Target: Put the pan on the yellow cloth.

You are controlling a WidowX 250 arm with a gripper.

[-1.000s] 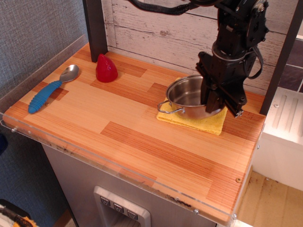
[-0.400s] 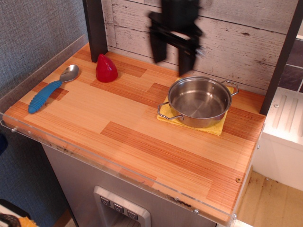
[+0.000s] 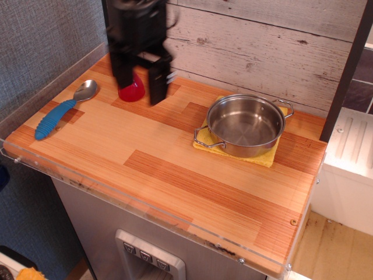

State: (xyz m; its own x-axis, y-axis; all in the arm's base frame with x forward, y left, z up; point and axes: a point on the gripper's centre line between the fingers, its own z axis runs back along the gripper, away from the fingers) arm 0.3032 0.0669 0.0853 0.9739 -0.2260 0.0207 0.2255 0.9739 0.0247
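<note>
Pan [image 3: 246, 125] sitting upright on yellow cloth [image 3: 263, 156], right-far part of tabletop [image 3: 175, 175]. Empty inside, shiny steel, low straight sides. One wire loop handle pointing near-left, over cloth's left edge; other handle at far-right, by the wall boards. Cloth mostly covered by pan; showing as a strip along pan's near side, a corner at near-right, a sliver at far-left. Flat on the wood.

Gripper [image 3: 140, 81] well apart from pan, up at far-left, hanging above tabletop, blurred. Jaws spread apart, nothing between them. Two dark fingers [image 3: 157, 84] pointing down, gap clear. Touching nothing visible.

Red object [image 3: 132, 90] behind the jaws, on tabletop at far-left, partly hidden by gripper; lower rounded part showing in the gap. Exact shape hard to tell.

Spoon [image 3: 61, 109] at left edge, lying flat, blue ribbed handle toward near-left, metal bowl toward far side. Well apart from pan, near red object but not touching.

Tabletop in striped light and dark wood, clear plastic lip along left and near edges. White weathered plank wall [image 3: 262, 41] behind. Dark post [image 3: 345, 70] at right, rising past pan's far-right side. Grey textured surface at left.
</note>
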